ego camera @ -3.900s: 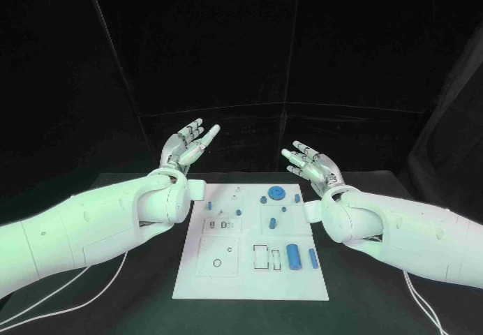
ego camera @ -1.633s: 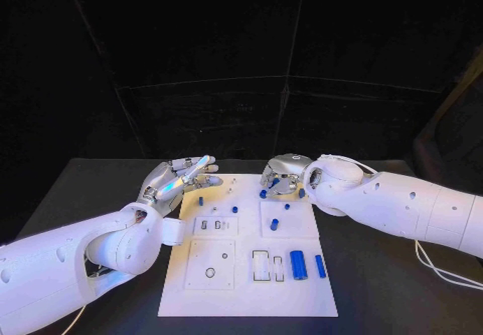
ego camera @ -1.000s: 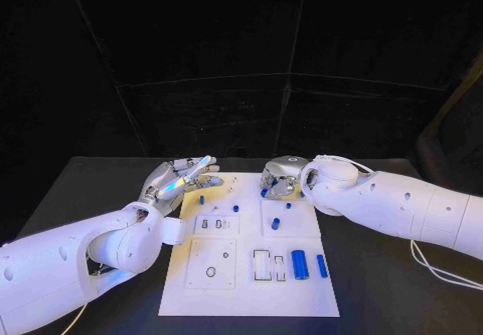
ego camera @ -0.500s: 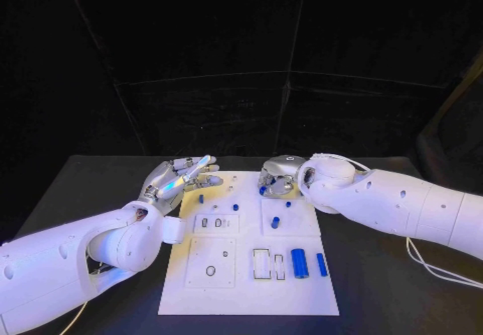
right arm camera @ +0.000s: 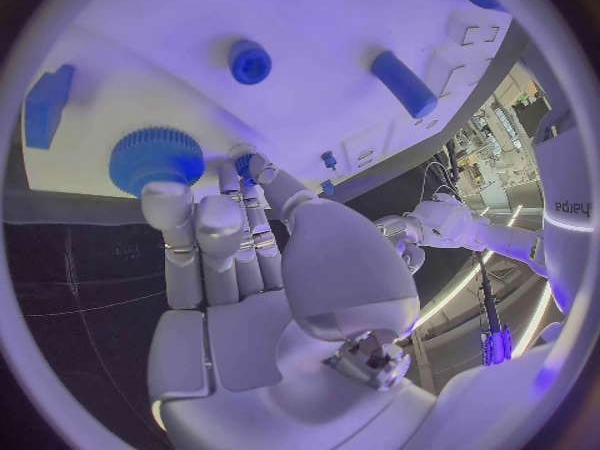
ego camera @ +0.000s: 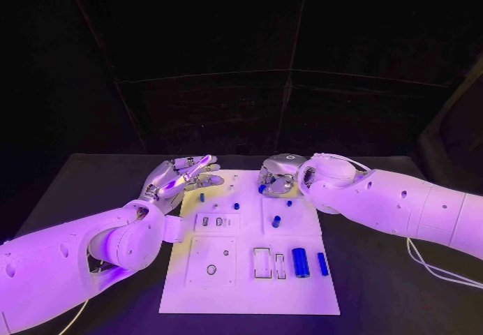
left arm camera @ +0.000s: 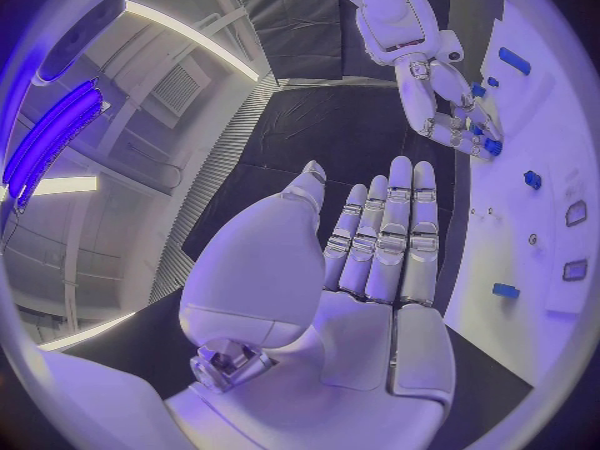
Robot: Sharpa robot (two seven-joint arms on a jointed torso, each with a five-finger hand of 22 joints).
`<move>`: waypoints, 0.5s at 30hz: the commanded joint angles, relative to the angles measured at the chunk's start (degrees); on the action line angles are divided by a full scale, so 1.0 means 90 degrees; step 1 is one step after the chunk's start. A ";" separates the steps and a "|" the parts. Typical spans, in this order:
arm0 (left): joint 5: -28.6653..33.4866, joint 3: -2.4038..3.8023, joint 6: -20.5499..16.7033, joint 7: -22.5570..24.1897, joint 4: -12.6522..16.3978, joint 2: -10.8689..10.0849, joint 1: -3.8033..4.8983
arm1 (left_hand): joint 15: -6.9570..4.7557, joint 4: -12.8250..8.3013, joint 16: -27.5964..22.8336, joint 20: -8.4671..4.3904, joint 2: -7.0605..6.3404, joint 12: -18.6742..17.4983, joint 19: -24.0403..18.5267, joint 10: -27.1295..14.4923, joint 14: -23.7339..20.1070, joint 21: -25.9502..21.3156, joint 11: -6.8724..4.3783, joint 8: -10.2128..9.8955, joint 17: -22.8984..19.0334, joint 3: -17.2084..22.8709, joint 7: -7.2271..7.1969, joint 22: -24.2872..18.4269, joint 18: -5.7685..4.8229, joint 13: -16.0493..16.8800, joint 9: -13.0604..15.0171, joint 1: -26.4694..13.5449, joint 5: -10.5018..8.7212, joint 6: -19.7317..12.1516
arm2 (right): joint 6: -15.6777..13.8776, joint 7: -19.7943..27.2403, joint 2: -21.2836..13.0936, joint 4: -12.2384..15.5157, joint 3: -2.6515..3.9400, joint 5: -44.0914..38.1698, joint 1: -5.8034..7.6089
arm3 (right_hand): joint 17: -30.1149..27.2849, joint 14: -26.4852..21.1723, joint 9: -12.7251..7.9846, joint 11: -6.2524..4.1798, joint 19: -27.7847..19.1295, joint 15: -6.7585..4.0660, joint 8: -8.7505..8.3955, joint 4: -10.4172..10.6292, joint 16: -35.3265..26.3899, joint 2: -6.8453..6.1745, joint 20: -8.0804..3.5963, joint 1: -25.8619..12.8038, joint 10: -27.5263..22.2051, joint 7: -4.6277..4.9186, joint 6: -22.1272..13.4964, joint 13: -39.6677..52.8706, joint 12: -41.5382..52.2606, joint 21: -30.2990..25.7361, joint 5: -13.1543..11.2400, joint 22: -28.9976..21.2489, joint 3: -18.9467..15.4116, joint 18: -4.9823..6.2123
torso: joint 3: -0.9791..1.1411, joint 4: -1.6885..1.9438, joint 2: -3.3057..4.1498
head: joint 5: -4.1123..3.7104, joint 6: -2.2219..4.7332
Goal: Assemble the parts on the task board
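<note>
Reaching over the task board (ego camera: 302, 293)'s far end, right hand (ego camera: 277, 176) fingertips touching a small blue peg beside the toothed gear (right arm camera: 155, 158).
Whether it grips the peg, cannot tell. Left hand (ego camera: 179, 179) released, fingers spread, beside the board. Blue cylinder (ego camera: 300, 262) lies beside the near recesses.

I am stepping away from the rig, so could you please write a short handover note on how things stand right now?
Left hand: open, palm sideways, fingers spread, holding nothing, at the task board's far left corner.
Right hand: bent down over the board's far edge, fingertips at a small blue peg beside the toothed wheel; I cannot tell whether it grips the peg.
Two long blue cylinders lie near the board's right edge; small blue pegs stand further up.
Done: nothing I can confirm. Left: the assembly itself.
</note>
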 commanded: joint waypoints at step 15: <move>-0.0032 0.0006 0.0230 -0.0008 -0.0005 0.0019 0.0010 | 0.0006 -0.0042 -0.0029 0.0032 0.0023 -0.0025 -0.0015 -0.0008 -0.0033 -0.0028 0.0045 -0.0030 0.0009 0.0004 0.0094 -0.0012 0.0079 -0.0009 -0.0010 0.0071 0.0013 -0.0018 | -0.1397 -0.0363 0.0277 -0.0127 0.0131 0.0233 0.0020 | 0.0123 0.0135 0.0034 -0.0030 0.0070 -0.0083 0.0016 0.0136 0.0161 -0.0091 0.0012 -0.0186 0.0101 -0.0021 0.0114 0.0005 -0.0022 0.0138 -0.0074 0.0156 0.0159 -0.0115 | -0.0038 0.0040 0.0050 | 0.0041 0.0056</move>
